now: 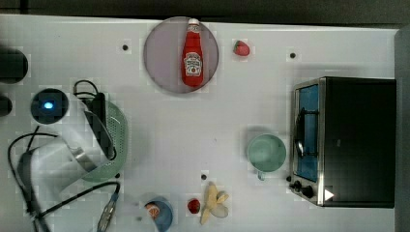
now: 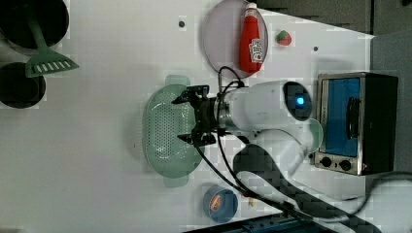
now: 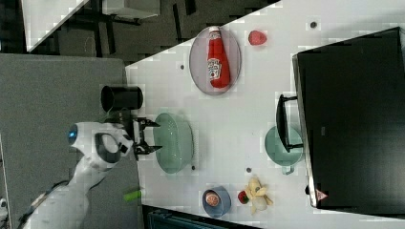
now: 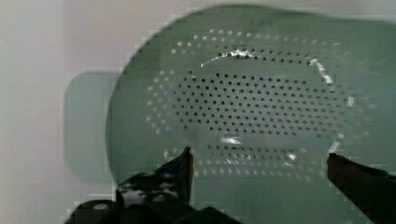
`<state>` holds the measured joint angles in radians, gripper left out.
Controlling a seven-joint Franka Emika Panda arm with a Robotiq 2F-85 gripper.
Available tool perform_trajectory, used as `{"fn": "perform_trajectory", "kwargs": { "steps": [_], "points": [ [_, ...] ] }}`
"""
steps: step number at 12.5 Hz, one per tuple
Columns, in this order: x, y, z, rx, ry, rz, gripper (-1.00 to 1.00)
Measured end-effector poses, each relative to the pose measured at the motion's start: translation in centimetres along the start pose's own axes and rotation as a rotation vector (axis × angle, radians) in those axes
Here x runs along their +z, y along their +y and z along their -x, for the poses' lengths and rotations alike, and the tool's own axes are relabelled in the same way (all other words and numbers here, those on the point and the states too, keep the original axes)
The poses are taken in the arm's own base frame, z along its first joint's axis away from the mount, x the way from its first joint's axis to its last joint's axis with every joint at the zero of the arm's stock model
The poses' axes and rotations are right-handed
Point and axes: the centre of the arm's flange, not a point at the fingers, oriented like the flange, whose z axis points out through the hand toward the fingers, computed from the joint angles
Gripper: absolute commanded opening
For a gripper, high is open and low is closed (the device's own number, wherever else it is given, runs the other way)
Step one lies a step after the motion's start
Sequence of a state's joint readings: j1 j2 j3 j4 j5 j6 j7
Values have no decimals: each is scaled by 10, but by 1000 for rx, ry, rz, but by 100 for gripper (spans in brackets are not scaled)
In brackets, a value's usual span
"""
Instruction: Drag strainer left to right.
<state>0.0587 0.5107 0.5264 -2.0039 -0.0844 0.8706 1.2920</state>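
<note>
The strainer is a pale mint-green oval colander with many small holes, lying on the white table at the top view's left. It also shows in the left view, the right view and close up in the wrist view. My gripper is over the bowl near one long rim, its black fingers spread wide apart. The left view and right view show both fingertips above the rim with nothing between them. In the wrist view the gripper frames the holed bowl. Whether the fingers touch the strainer I cannot tell.
A grey-purple plate carries a ketchup bottle at the back, a strawberry beside it. A mint cup stands before the toaster oven. A banana, a small red fruit and a blue bowl lie along the front edge.
</note>
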Motion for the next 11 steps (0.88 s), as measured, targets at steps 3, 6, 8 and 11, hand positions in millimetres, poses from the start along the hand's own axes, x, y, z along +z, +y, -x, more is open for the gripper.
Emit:
{"fn": "perform_trajectory", "kwargs": {
  "steps": [3,6,8,11],
  "points": [
    [42,17,-15,2,23,24,100],
    [57,27,-22,-41,82,18,100],
    [61,26,-33,-20,80,9,100],
    [81,29,-59,13,93,33,100]
  ]
}}
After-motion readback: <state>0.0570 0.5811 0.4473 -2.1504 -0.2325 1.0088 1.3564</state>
